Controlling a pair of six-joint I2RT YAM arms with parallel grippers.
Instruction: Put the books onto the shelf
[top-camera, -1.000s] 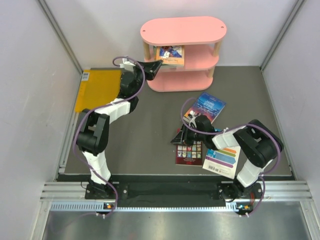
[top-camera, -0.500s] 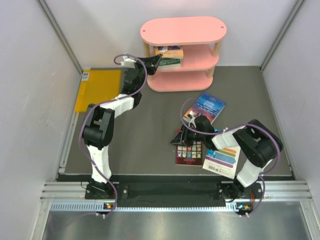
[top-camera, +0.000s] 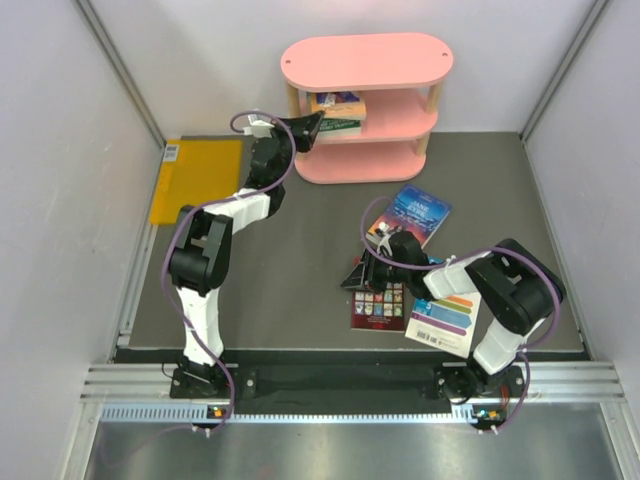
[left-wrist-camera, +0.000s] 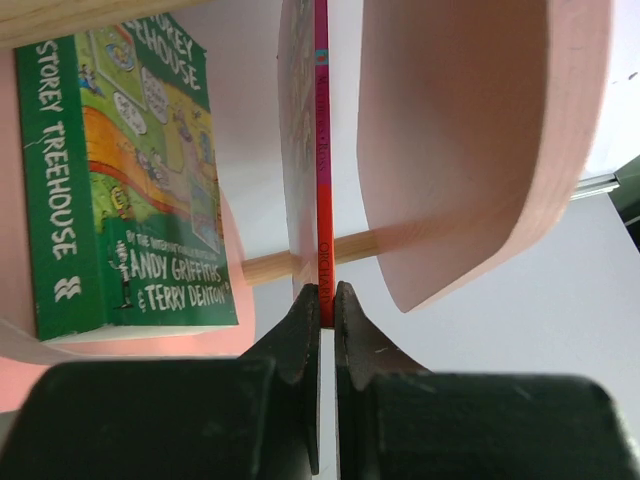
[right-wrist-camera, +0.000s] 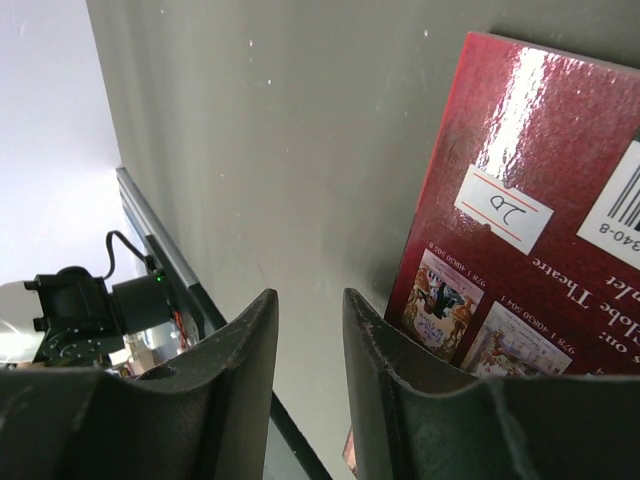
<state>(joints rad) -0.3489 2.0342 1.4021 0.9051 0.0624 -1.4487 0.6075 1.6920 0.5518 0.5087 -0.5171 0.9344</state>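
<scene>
Top view: the pink shelf (top-camera: 366, 105) stands at upper centre, and your left gripper (top-camera: 316, 124) is at its middle tier, where the green Treehouse book (top-camera: 345, 124) lies. On the counter (top-camera: 290, 250) at lower right lie the blue book (top-camera: 415, 215), the dark red book (top-camera: 378, 305) and the white striped book (top-camera: 447, 322). By my reckoning one is shelved, one is going in and three are left.

Left wrist view: your jaws are pinched shut on a thin book (left-wrist-camera: 322, 180), its red spine edge-on at mid-frame between the tiers.

Right wrist view: your right gripper (right-wrist-camera: 310, 300) has its jaws part open with nothing between them. The glossy red cover is at right, just beside one finger.
</scene>
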